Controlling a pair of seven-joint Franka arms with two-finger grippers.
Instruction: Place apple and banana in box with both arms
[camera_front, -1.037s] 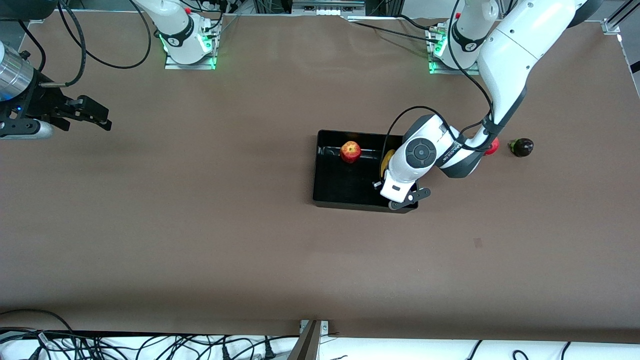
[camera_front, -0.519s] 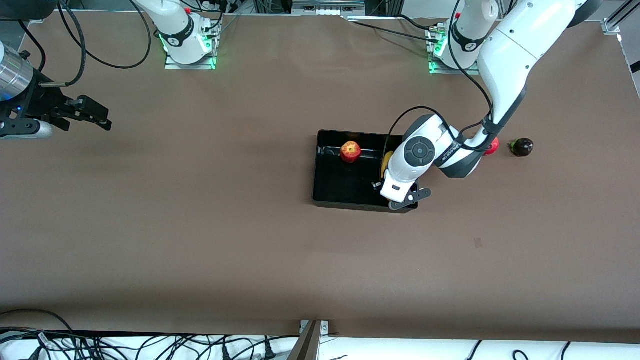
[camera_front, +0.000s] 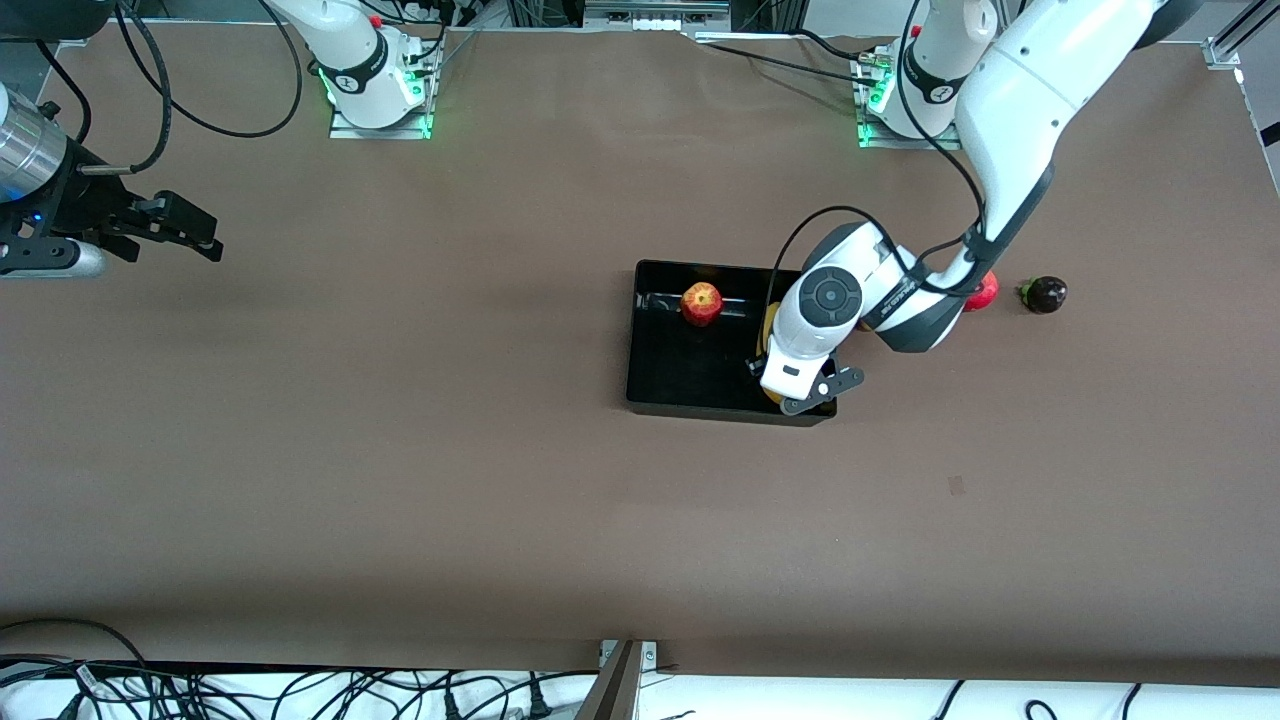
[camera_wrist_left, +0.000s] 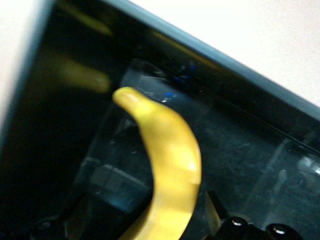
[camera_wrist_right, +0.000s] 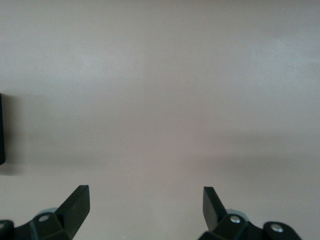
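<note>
brown paper covers the big table (camera_front: 400, 480), and cables hang along the edge nearest the front camera. the box (camera_front: 650, 385) sits on it, closer to the left arm's end. the apple (camera_front: 701, 303) lies inside the box by the wall nearest the robots' bases. the banana (camera_wrist_left: 167, 160) lies in the box too, at the end toward the left arm, right under the left gripper (camera_front: 805, 392). that gripper hangs low over the box corner with its fingers spread apart on each side of the banana, not squeezing it, so i think it is let go. the right gripper (camera_wrist_right: 145, 207) waits well apart from the box, over bare table at the right arm's end, with its fingers spread wide and nothing between them. the banana looks light and soft, so a hard squeeze could bruise it; the thick middle is the best place to hold, since the curved ends could slip. the apple looks firm, round and smooth, so it may roll, and it should be held across its widest part. the front view hides most of the banana under the arm, but the left wrist view shows it lying on the shiny floor of the box. only the front view shows the apple, a red fruit (camera_front: 984, 291) and a dark fruit (camera_front: 1043, 293) out on the table beside the box.
</note>
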